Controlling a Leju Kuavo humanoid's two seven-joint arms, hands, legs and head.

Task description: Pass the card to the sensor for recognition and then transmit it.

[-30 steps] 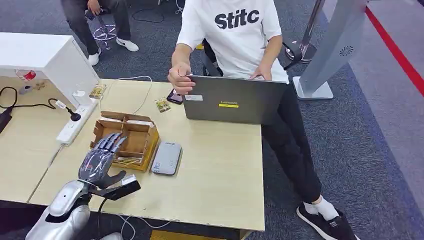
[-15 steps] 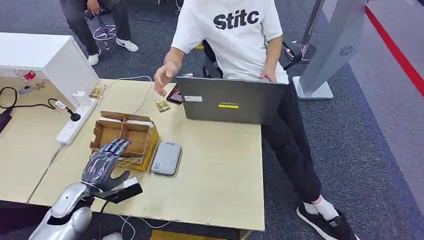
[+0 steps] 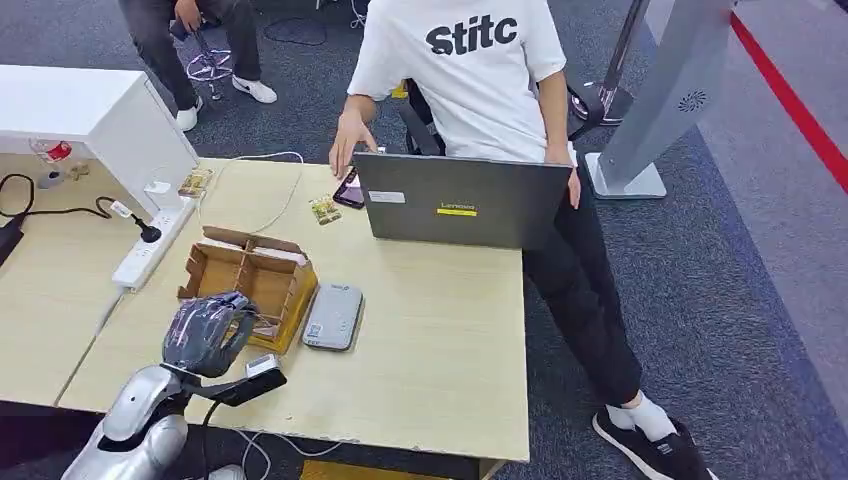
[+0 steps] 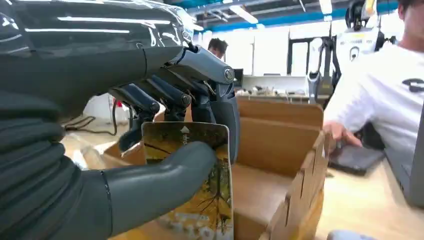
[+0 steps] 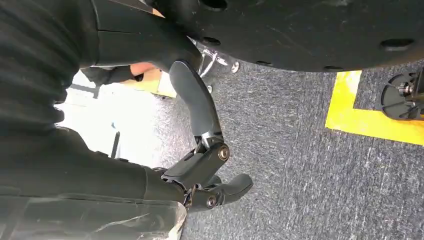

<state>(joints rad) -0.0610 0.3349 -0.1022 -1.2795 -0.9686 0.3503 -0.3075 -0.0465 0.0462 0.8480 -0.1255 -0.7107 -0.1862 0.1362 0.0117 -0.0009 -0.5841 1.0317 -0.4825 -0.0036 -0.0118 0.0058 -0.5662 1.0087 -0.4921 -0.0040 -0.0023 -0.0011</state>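
Left hand [image 3: 207, 331] curling over the near end of the cardboard box [image 3: 250, 283], close to the bench's [image 3: 440, 350] near left corner. In the left wrist view, left hand [image 4: 125, 145] pinching the card [image 4: 200, 190] between the thick thumb and the darker fingers [image 4: 150, 102], card standing upright just above the box's [image 4: 280, 150] near compartment, yellow and brown picture facing the camera. Whether the card's lower edge is touching the cardboard: cannot tell.

Lying flat just beside the box, toward the bench's middle: grey sensor [image 3: 333, 315], touching or nearly touching the box's side. Standing open at the far edge: dark laptop [image 3: 462, 201], back turned this way. Lying near the far edge beside the laptop: a small card packet [image 3: 324, 210] and a dark phone [image 3: 349, 190]. Running along the bench's left edge: white power strip [image 3: 150, 248] with a black plug in it.

Sitting behind the laptop: a person in a white shirt [image 3: 470, 70], one hand [image 3: 352, 135] hovering over the phone.

Right hand [image 5: 205, 170] hanging over grey carpet [image 5: 310, 165], fingers loosely bent and apart, grasping nothing.
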